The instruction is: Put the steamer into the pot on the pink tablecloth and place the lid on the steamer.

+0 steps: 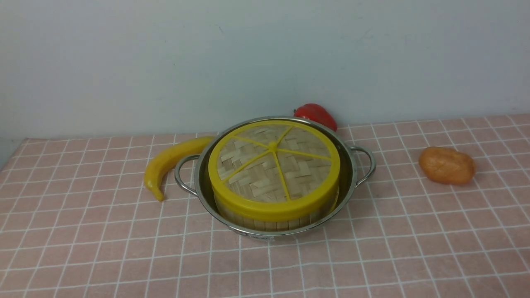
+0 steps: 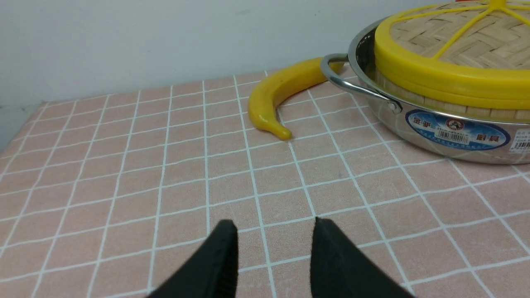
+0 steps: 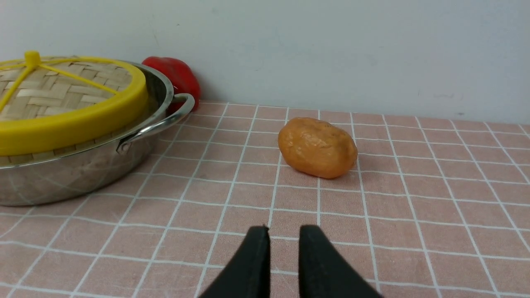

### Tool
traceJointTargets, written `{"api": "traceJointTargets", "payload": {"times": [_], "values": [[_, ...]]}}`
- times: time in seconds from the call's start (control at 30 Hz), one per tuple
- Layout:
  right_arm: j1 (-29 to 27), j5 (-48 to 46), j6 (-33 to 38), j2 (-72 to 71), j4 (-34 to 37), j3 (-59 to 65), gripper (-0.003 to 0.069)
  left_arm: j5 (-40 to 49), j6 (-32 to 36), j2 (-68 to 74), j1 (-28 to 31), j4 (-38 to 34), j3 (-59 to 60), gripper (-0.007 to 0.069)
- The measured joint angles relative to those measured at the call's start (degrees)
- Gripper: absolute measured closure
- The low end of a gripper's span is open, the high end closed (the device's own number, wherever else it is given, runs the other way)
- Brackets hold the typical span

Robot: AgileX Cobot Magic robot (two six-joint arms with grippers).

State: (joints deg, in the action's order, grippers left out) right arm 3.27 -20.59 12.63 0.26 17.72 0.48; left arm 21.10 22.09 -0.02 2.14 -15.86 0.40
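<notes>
With the lid (image 1: 274, 165) seated flat on the steamer (image 1: 269, 221) and both nested inside the pot (image 1: 350, 182) at centre frame of the front view, the task reads as complete; the step in hand is judged to be a clean retreat.

Left to right in the front view: banana (image 1: 169, 162) at centre left, tip close against the pot's left loop handle; pot on the pink tablecloth (image 1: 83, 248); red pepper (image 1: 316, 115) just behind the pot's rim; potato (image 1: 447, 165) at centre right, well apart.

Neither arm shows in the front view. Left gripper (image 2: 273, 225): fingers spread, nothing between them, low over bare cloth. Right gripper (image 3: 283, 231): fingers parted by a narrow gap, also empty.

To finish well, both arms should back away without brushing the handles or banana, leaving the lid level.
</notes>
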Motion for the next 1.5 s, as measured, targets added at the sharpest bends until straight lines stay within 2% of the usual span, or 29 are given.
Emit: {"api": "traceJointTargets", "payload": {"times": [1.5], "values": [[0.0, 0.0, 0.0, 0.0, 0.0, 0.0, 0.0419, 0.0, 0.0, 0.0, 0.0, 0.0, 0.0, 0.0382]]}}
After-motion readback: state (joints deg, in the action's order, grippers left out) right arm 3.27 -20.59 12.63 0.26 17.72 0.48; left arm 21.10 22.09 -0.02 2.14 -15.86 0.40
